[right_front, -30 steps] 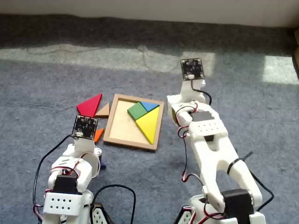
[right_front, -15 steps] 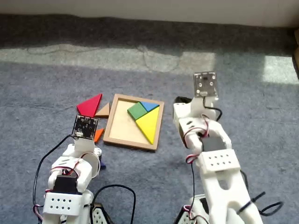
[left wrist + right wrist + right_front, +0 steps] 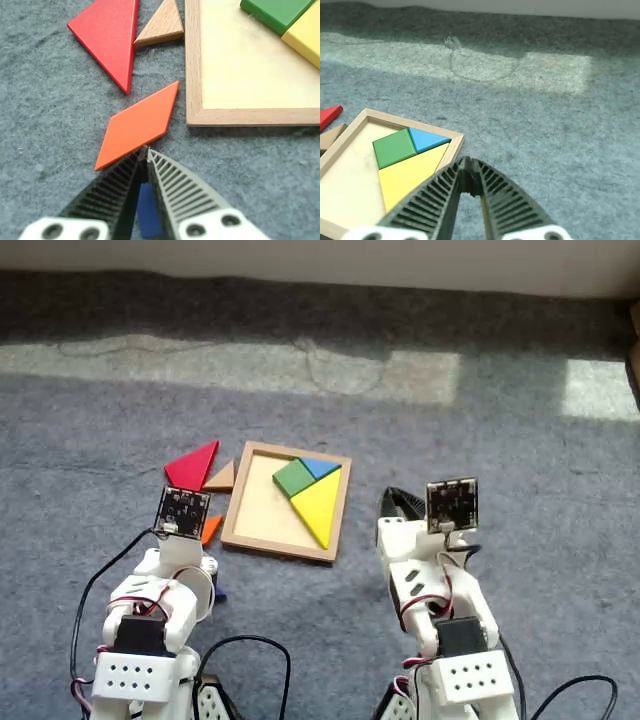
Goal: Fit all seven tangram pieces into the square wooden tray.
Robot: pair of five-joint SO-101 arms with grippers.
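Orange piece just beside tray: likely light, stiff, thin, lying flat; pinch across narrow width. Left pincer pressed together; right pincer same.

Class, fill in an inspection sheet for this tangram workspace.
Surface: grey carpet, partly sunlit.
Job's things: square wooden tray holds green square, blue triangle, yellow triangle; red triangle, plain wooden triangle, orange parallelogram lie beside it; small blue piece under the left gripper.
Clutter: nothing seen.
Grippers: left gripper shut, tips at the orange parallelogram's corner; right gripper shut, above the carpet near the tray.
Cables: black cable loops between the arm bases.
Surroundings: pale wall strip beyond the carpet.
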